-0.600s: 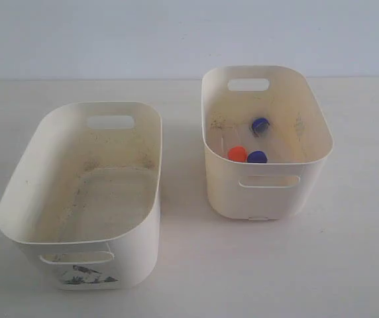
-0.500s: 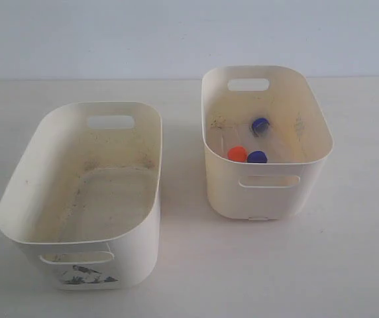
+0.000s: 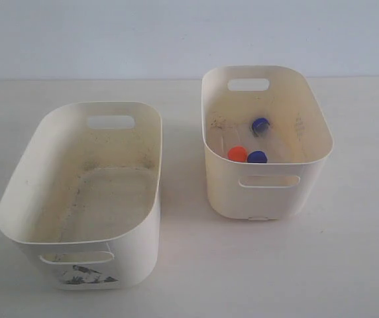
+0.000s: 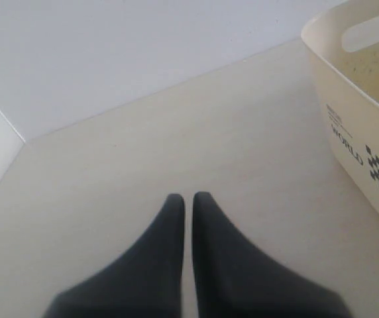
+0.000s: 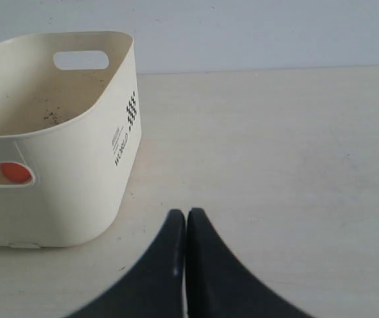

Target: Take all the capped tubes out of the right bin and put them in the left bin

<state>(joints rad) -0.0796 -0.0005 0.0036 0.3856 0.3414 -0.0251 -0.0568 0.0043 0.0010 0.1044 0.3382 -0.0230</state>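
Orange-capped tube (image 5: pixel 15 173) in right bin (image 5: pixel 77 192), well apart from closed, empty right claw (image 5: pixel 186 214); left claw (image 4: pixel 188 198) closed too.

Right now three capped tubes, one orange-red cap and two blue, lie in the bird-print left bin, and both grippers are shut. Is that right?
Wrong bin. The exterior view shows the capped tubes lying in the plain-fronted right bin, not the left bin, which holds none. The rest stands: one orange-red cap, two blue, and the left gripper and right gripper are shut.
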